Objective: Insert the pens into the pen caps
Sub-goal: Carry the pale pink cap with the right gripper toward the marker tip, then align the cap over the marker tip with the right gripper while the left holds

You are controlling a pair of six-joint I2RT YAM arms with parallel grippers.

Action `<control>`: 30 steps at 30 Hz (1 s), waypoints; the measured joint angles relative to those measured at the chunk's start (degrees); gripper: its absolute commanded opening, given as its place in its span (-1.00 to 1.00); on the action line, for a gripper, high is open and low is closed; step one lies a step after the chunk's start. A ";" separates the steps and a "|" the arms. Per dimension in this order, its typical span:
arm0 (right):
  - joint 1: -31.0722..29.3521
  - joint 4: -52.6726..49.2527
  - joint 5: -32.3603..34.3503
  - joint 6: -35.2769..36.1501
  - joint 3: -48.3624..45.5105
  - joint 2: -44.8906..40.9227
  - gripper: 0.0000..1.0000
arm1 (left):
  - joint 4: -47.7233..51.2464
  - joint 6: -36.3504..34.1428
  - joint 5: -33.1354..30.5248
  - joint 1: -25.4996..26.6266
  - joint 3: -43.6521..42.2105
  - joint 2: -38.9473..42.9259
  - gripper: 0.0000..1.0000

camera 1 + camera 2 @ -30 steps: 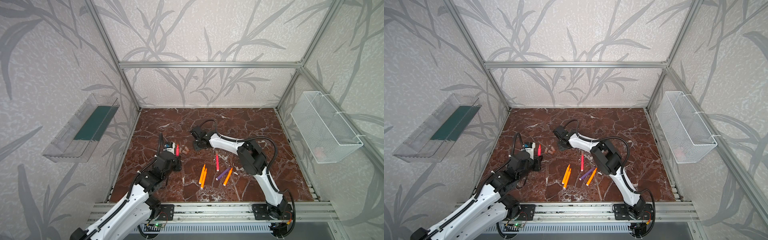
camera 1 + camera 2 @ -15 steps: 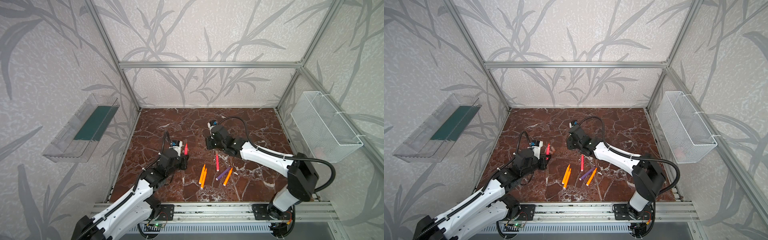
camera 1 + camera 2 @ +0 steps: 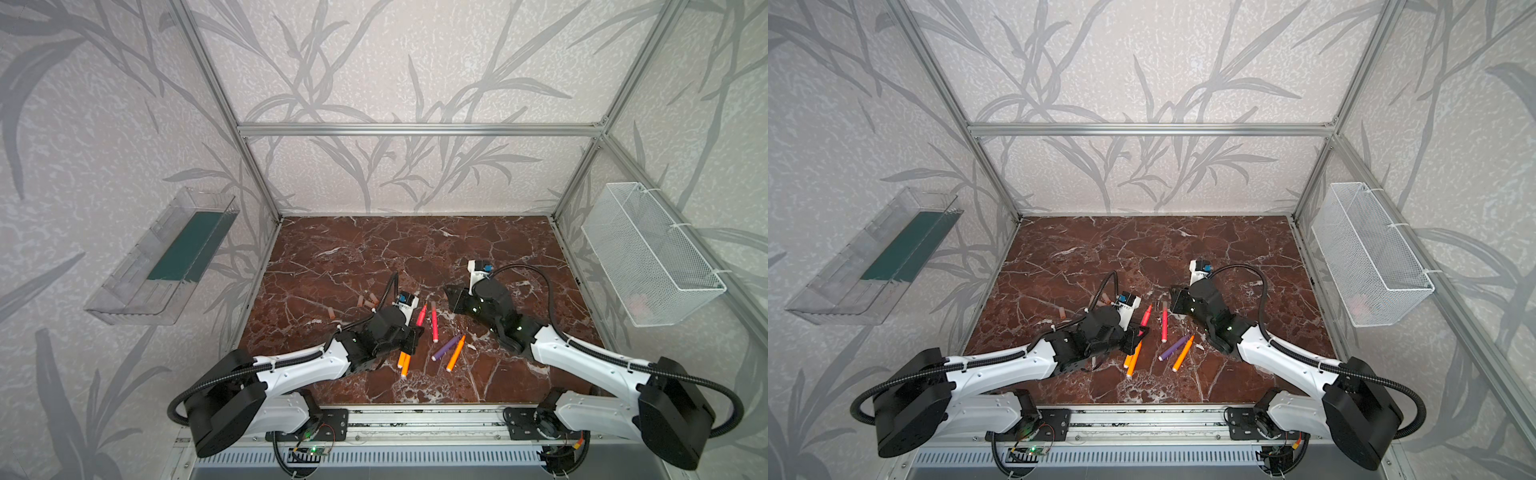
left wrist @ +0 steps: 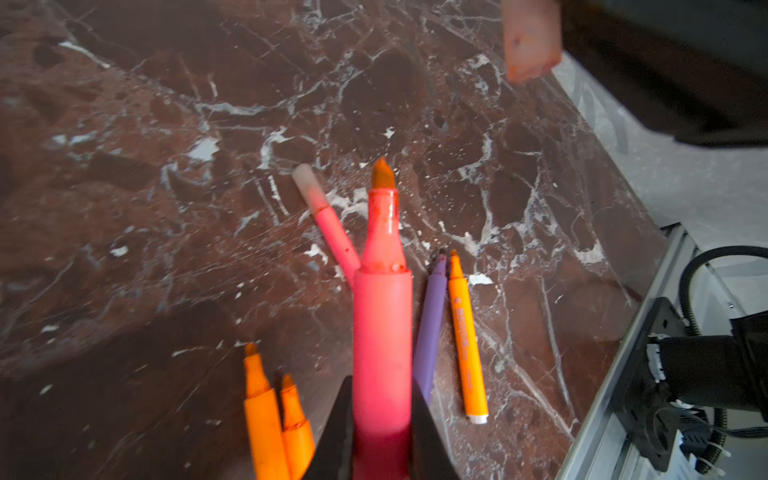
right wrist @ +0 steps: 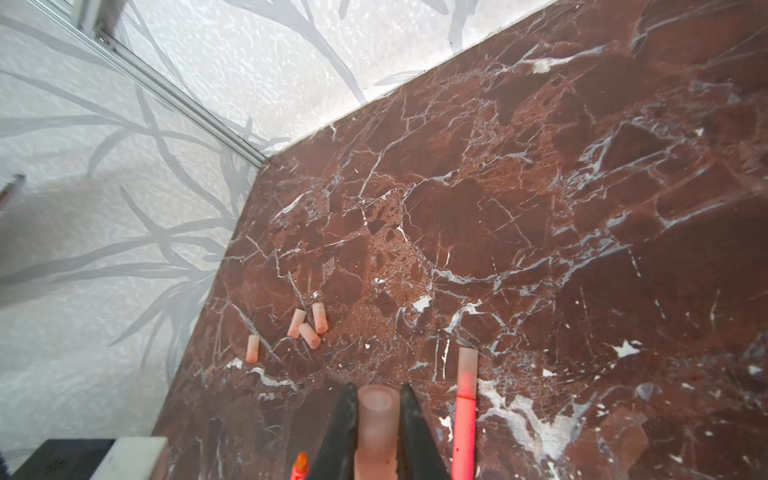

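A: You've got a red-brown marble tabletop (image 3: 374,249) inside an alu frame w/ leaf-print walls. A clear tray (image 3: 166,257) hangs on one side wall, a white mesh basket (image 3: 648,253) on the other.

B: Grippers?

A: Your left gripper (image 4: 382,415) is clamped on a pink-red pen (image 4: 382,324), tip bare and pointing away from the wrist cam. Pen's tail is cut off by the frame edge. Your right gripper (image 5: 378,419) pinches a pen cap (image 5: 376,419), open end facing out; its far end is hidden btwn the fingers.

B: Rest of the pens?

A: Second pink-red pen (image 3: 434,326) lies flat btwn the two grippers, already capped. Purple pen (image 3: 446,348) and an orange pen (image 3: 455,353) lie side by side. Two more orange pens (image 3: 403,361) are partly under your left gripper in both top views.

B: Loose caps?

A: Four caps (image 5: 307,328) on the marble: three touching in a cluster, one apart. In both top views the left arm's cable covers part of them.
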State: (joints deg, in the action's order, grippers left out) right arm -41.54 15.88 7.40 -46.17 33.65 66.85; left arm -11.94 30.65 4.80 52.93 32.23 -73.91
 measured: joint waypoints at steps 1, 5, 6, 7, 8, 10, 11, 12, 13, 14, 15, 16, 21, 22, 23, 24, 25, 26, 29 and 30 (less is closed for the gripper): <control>-0.02 1.03 0.02 -0.90 -0.83 -0.57 -0.69 | -0.81 0.09 0.31 0.15 0.33 -0.55 -1.00; -0.02 6.21 0.02 -5.14 -3.69 -1.36 -0.70 | -4.35 0.68 1.53 0.85 1.62 -2.82 -1.00; -0.02 7.30 0.00 -6.10 -4.22 -1.36 -0.72 | -4.70 0.85 1.62 0.98 1.73 -3.10 -1.00; -0.02 8.37 -0.11 -7.06 -4.68 -1.27 -0.74 | -5.18 0.94 1.77 1.07 1.90 -3.39 -1.00; -0.02 9.40 -0.39 -8.15 -5.01 -1.07 -0.75 | -5.60 1.03 1.86 1.14 2.08 -3.69 -1.00; -0.02 11.06 -0.57 -9.60 -5.16 -0.44 -0.76 | -6.29 1.07 2.16 1.38 2.40 -4.11 -1.00; -0.02 11.80 -0.68 -10.21 -5.16 -0.13 -0.76 | -6.58 1.07 2.25 1.49 2.45 -4.20 -1.00; -0.02 12.48 -0.83 -10.93 -5.16 0.07 -0.77 | -6.82 1.07 2.34 1.60 2.45 -4.20 -1.00; -0.02 12.96 -0.90 -11.32 -5.16 0.17 -0.78 | -6.86 1.07 2.38 1.73 2.45 -4.20 -1.00; -0.02 13.46 -0.92 -11.72 -5.16 0.20 -0.77 | -6.95 1.09 2.43 1.79 2.45 -4.20 -1.00; -0.02 13.88 -0.92 -12.15 -5.16 0.20 -0.77 | -6.99 1.09 2.43 1.84 2.45 -4.20 -1.00; -0.02 14.14 -0.90 -12.39 -5.16 0.20 -0.77 | -6.99 1.09 2.45 1.86 2.45 -4.20 -1.00; -0.37 14.82 -0.83 -12.83 -5.18 0.20 -0.78 | -7.08 1.09 2.56 2.12 2.45 -4.20 -1.00; -0.46 14.82 -0.74 -12.83 -5.16 0.20 -0.78 | -7.15 1.09 2.58 2.14 2.45 -4.20 -1.00; -0.63 14.82 -0.52 -12.83 -5.16 0.20 -0.78 | -7.26 1.09 2.60 2.14 2.45 -4.22 -1.00; -0.81 14.82 -0.39 -12.83 -5.16 0.24 -0.79 | -7.37 1.09 2.60 2.14 2.45 -4.20 -1.00; -0.94 14.82 -0.35 -12.83 -5.16 0.31 -0.79 | -7.41 1.09 2.60 2.14 2.45 -4.20 -1.00; -1.09 14.82 -0.28 -12.83 -5.16 0.42 -0.79 | -7.43 1.09 2.58 2.14 2.45 -4.20 -1.00; -1.38 14.67 0.09 -12.81 -5.16 0.85 -0.79 | -7.43 1.09 2.56 2.14 2.45 -4.20 -1.00; -1.46 14.64 0.13 -12.79 -5.16 1.03 -0.79 | -7.41 1.09 2.47 2.14 2.45 -4.20 -1.00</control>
State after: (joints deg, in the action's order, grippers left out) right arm -43.00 30.52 7.53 -58.96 28.49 67.88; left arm -19.35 31.75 7.27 55.07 34.68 -78.11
